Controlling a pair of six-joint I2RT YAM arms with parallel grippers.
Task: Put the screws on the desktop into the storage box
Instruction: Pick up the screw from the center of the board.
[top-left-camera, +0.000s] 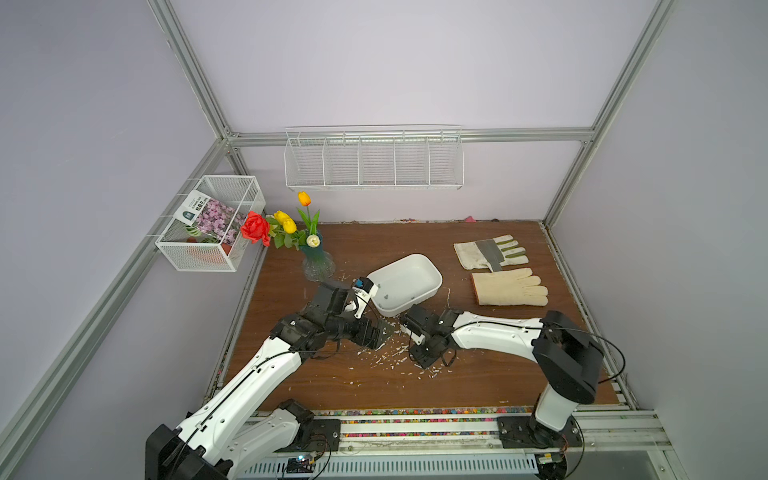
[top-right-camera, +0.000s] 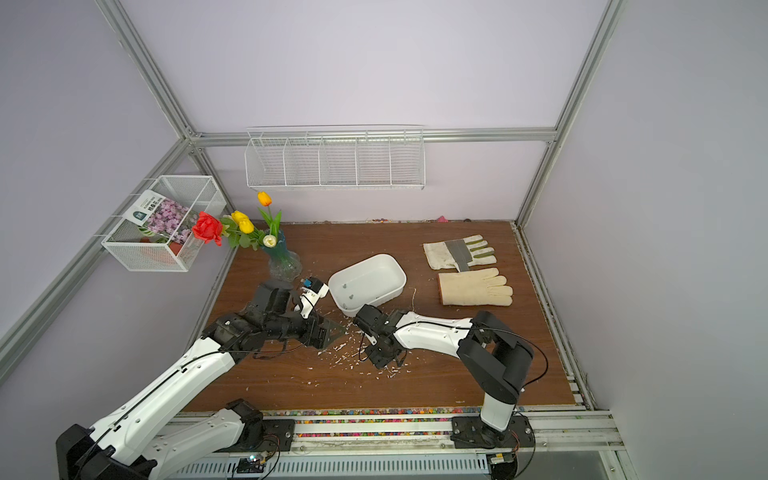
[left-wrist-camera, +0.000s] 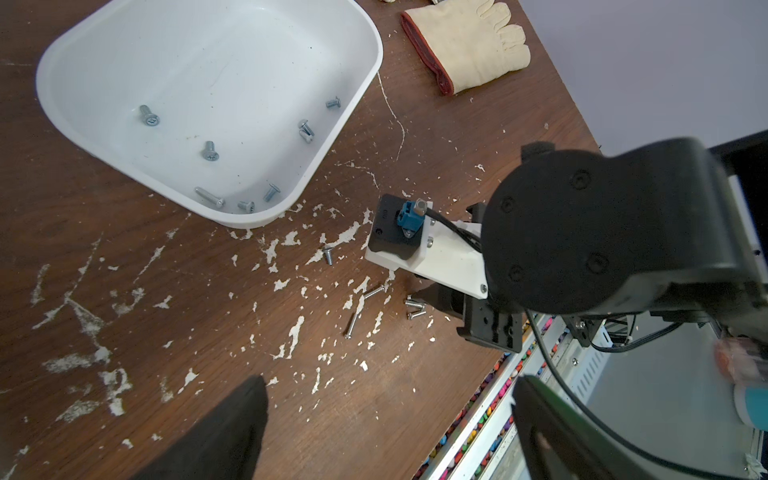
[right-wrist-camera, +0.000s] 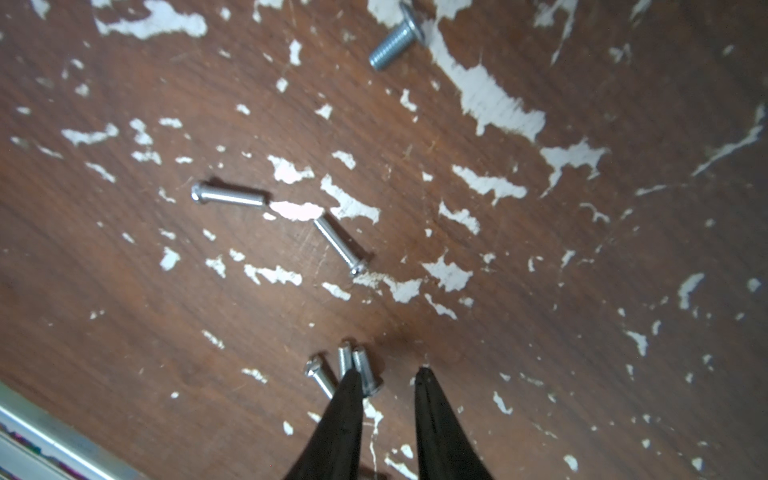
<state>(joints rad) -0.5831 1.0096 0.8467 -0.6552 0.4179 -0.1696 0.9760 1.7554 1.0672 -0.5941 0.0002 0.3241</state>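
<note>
Below the box (top-left-camera: 415, 266) at mid-frame in a top view, between the two grippers, six loose screws (right-wrist-camera: 357, 370) lie on the desktop (top-left-camera: 457, 374); more lie in the box already. Down over a touching cluster of three, the right gripper (right-wrist-camera: 388, 372) has its jaws narrowly apart with nothing between them, one tip against a shank. Off to the side, the left gripper (left-wrist-camera: 388, 386) hangs wide and empty. These screws look light, rigid, smooth and apt to roll; pinching one across its shank, clear of its neighbours, seems safest.

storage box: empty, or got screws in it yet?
Not empty. In the left wrist view several screws lie on the white floor of the storage box; more lie outside it on the desktop.
</note>
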